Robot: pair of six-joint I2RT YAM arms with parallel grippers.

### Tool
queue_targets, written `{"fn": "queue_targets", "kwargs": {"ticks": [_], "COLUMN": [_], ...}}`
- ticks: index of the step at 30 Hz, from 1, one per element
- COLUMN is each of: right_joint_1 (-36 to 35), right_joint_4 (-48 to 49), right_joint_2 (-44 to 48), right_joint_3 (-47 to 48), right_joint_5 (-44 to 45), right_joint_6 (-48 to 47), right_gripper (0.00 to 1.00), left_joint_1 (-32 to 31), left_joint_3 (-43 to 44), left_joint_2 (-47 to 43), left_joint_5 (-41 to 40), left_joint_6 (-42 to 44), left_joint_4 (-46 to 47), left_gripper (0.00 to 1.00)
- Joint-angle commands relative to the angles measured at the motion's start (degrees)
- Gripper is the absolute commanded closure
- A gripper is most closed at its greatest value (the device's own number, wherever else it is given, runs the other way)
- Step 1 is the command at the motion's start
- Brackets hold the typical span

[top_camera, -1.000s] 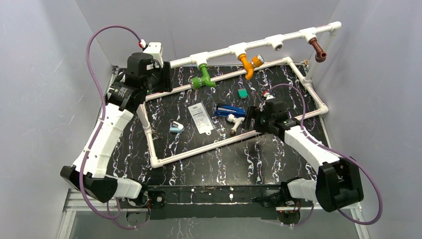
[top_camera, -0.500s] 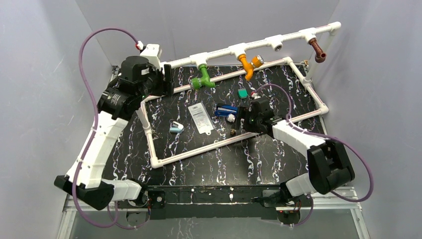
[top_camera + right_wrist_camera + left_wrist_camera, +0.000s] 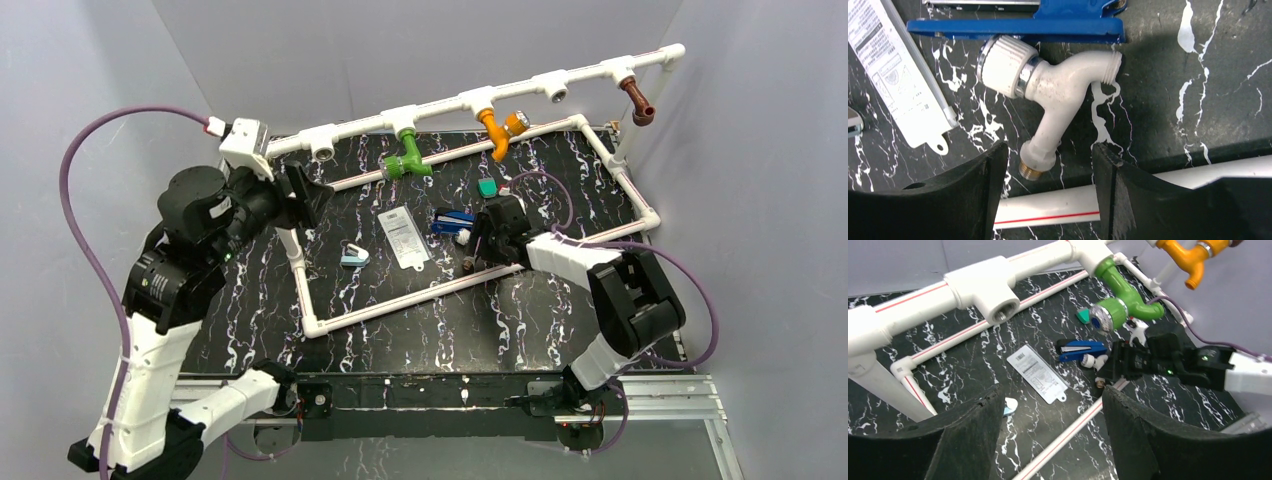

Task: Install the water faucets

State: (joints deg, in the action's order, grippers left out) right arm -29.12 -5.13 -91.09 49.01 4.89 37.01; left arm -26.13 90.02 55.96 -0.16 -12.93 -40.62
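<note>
The white faucet, smooth rounded plastic with a round knob and brass tip, lies flat on the marbled black desk just beside the blue stapler, its tip between the parted, empty fingers of the right hand, and it may skid toward the frame pipe if pinched off-centre, while the left hand hangs released.

Three views, one worktop
Top camera is looking down from above the near edge; left wrist camera is looking across from the left edge; right wrist camera is pointing down, close on the white faucet, which all three are showing.
</note>
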Motion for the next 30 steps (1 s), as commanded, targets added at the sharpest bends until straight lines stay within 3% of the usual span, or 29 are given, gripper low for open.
{"fn": "queue_targets", "kwargs": {"ticks": [1, 19, 24, 27, 30], "right_joint_1": [-0.73, -2.79, -3.13, -3.29, -3.27], "right_joint_4": [2.71, -1.63, -1.89, -1.79, -1.67], "right_joint_2": [-2.14, -9.17, -9.14, -8.01, -6.3], "right_joint_3": [3.37, 6.01, 5.04, 3.91, 2.97], "right_joint_5": [4.02, 13.47, 14.09, 13.56, 11.81], "right_joint_6": [2.88, 7.57, 7.98, 8.16, 8.45], "right_gripper": [0.33, 0.56, 0.76, 0.95, 0.99], "left_joint_1": [-0.24, -0.22, -0.24, -0.24, -0.24], "left_joint_3": [-2.62, -8.24, -9.15, -9.41, -9.77], "left_joint_2": [-2.19, -7.51, -8.44, -9.05, -9.76], "left_joint_5": [4.28, 7.9, 8.78, 9.39, 10.24], "left_joint_6": [-1.94, -4.83, -6.64, -7.63, -8.86], "left_joint_4": [-0.61, -0.82, -0.76, -0.77, -0.71], "left_gripper": [0.31, 0.26, 0.25, 0.25, 0.24]}}
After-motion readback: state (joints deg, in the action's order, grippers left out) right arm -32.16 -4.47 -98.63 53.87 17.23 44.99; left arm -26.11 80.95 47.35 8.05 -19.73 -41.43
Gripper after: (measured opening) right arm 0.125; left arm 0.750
